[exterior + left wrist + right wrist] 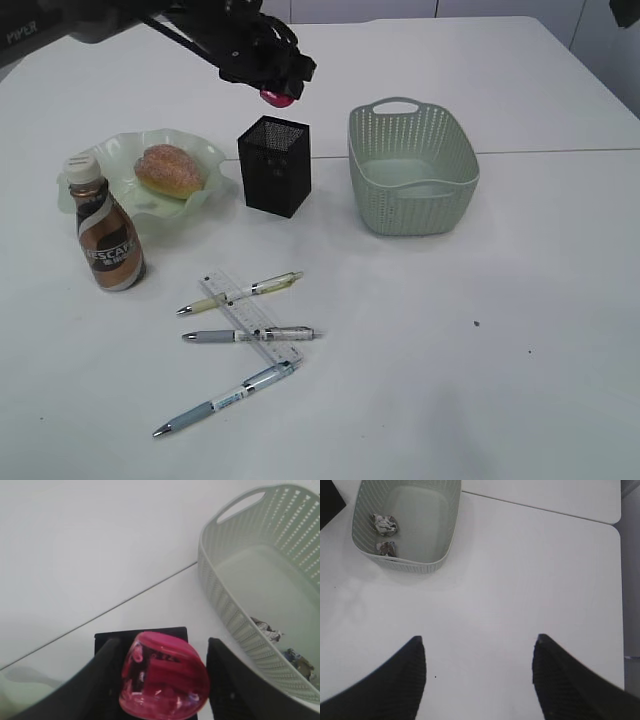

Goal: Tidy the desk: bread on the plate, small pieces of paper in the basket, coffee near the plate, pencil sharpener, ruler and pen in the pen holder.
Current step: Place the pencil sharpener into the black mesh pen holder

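Above the pen holder [275,165], pink pencil sharpener [162,677] between the left fingers [107,680].

Exterior view slants down across the desk [480,380]; both wrist views look down, sharing the basket [235,615].

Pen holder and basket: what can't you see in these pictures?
- Pen holder: its inside is hidden; dark mesh in the exterior view, the pink pencil sharpener covers it in the left wrist view.
- Basket: paper scraps unseen in the exterior view, behind its wall.
- Ruler markings: too small.
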Action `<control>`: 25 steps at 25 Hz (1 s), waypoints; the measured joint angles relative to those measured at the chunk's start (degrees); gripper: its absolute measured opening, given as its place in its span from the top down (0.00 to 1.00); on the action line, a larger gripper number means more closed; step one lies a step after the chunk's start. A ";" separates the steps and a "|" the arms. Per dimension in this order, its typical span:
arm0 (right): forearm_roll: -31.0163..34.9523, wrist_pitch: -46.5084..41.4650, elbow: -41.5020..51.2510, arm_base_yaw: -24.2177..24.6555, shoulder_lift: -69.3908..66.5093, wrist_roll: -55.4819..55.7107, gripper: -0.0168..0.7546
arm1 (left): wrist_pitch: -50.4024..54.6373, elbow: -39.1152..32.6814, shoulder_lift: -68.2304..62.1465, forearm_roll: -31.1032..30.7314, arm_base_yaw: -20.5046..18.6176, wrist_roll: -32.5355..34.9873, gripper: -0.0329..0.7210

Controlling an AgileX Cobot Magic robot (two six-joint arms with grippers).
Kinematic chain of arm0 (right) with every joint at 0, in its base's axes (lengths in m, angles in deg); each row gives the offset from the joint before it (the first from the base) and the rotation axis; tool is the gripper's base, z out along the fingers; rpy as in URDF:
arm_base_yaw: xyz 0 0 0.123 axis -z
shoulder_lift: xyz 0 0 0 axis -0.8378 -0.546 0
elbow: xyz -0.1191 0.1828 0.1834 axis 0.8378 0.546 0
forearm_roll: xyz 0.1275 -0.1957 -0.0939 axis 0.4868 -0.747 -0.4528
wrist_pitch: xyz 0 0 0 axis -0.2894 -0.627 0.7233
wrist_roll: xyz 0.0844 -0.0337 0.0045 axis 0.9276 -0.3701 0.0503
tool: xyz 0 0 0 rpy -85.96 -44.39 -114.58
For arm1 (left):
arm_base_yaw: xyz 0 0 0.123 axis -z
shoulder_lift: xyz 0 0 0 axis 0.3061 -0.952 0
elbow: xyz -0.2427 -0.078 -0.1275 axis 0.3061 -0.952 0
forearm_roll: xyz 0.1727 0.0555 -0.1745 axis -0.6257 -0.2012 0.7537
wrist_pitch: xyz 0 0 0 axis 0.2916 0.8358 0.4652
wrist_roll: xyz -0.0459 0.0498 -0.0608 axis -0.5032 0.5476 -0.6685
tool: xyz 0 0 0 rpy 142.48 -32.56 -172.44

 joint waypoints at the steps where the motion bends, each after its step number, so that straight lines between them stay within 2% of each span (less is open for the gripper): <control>1: -0.05 0.00 0.00 0.00 0.00 0.00 0.34 | -0.25 0.00 -0.22 0.00 0.00 0.00 0.47; 25: -1.69 0.00 0.00 0.00 0.00 0.00 0.34 | -2.63 -0.09 -4.35 0.00 -1.36 0.00 0.47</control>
